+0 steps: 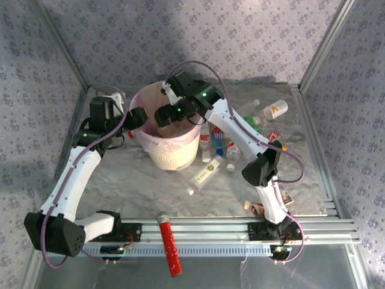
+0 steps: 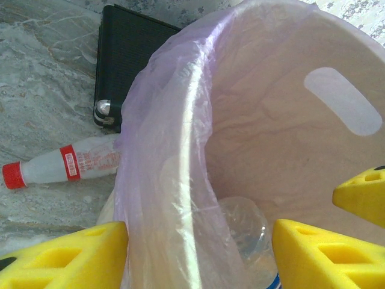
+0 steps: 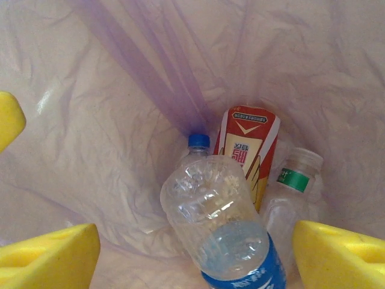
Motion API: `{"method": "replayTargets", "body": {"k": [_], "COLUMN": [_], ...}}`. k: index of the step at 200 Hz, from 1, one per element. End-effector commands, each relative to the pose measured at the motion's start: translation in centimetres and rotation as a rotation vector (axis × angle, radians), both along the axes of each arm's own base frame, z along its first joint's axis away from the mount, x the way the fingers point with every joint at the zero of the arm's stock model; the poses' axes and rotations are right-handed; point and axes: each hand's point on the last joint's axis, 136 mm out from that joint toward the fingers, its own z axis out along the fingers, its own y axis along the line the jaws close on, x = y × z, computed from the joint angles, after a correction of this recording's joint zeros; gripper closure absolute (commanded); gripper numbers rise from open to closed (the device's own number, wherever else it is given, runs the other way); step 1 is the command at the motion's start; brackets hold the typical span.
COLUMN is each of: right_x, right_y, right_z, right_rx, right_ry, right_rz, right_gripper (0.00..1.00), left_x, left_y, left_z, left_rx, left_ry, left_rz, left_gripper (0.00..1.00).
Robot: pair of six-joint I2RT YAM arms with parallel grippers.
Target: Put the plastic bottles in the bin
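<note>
The bin [image 1: 171,153], pale pink with a lilac liner, stands at the table's back left. My left gripper [image 1: 137,117] straddles its rim [image 2: 180,150], one finger outside and one inside, partly open around it [image 2: 201,259]. My right gripper [image 1: 163,115] hangs over the bin's mouth, open [image 3: 195,259], its fingers clear of everything. Below it a clear bottle with a blue label and cap [image 3: 222,223] lies inside the bin, beside a red-and-yellow labelled bottle [image 3: 249,144] and a green-labelled one [image 3: 295,186]. Several plastic bottles [image 1: 218,144] lie on the table right of the bin.
A red-capped bottle [image 2: 66,165] lies just left of the bin, next to a black box [image 2: 126,60]. A yellow-labelled bottle [image 1: 207,173] lies in front of the bin, another [image 1: 275,109] at the back right. A red glittery tube [image 1: 169,247] rests on the front rail.
</note>
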Motion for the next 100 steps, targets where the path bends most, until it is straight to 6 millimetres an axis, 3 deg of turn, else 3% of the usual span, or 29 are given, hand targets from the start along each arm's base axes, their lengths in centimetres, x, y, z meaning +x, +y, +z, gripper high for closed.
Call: {"method": "replayTargets", "body": {"k": [1,54,100], "right_x": [-0.8,-1.7,-3.2], "right_y": [-0.3,-1.2,-2.4], "right_z": [0.8,3.9,8.4], "right_rx": [-0.008,0.028,0.097], "right_ry": [-0.005,-0.056,-0.134], "right_rz": [0.012,0.003,0.006], "right_gripper": [0.13,0.07,0.04], "left_x": [-0.5,-0.5,-0.3], "left_y": [0.1,0.1,0.2], "left_z": [-0.5,-0.5,-0.4], "left_rx": [0.028,0.032,0.039], "left_ry": [0.029,0.027,0.023], "left_rz": [-0.004,-0.004,-0.004], "left_gripper": [0.36,0.36,0.36]}}
